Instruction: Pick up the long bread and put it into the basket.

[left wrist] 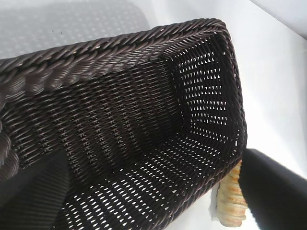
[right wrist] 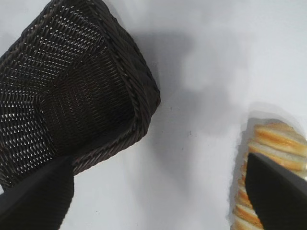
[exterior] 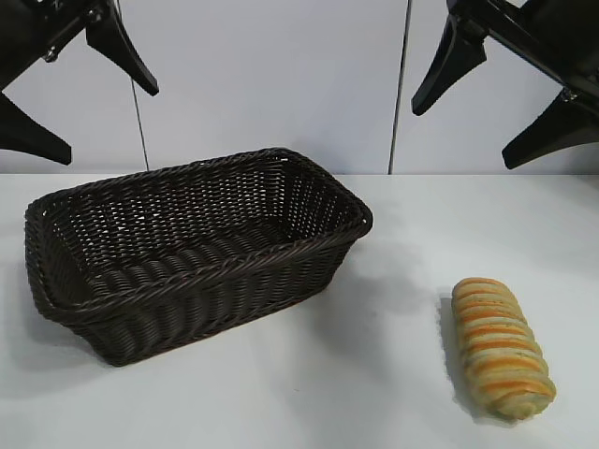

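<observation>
The long bread, golden-tan with orange-brown stripes, lies on the white table at the front right. The dark brown wicker basket stands empty at the left and middle. My left gripper hangs open high above the basket's far left end. My right gripper hangs open high at the back right, above and behind the bread. In the left wrist view the open gripper looks into the basket, with the bread just beyond its end wall. In the right wrist view the open gripper is over bare table between the basket and the bread.
The white table runs between the basket and the bread. A pale wall with two thin vertical seams closes off the back.
</observation>
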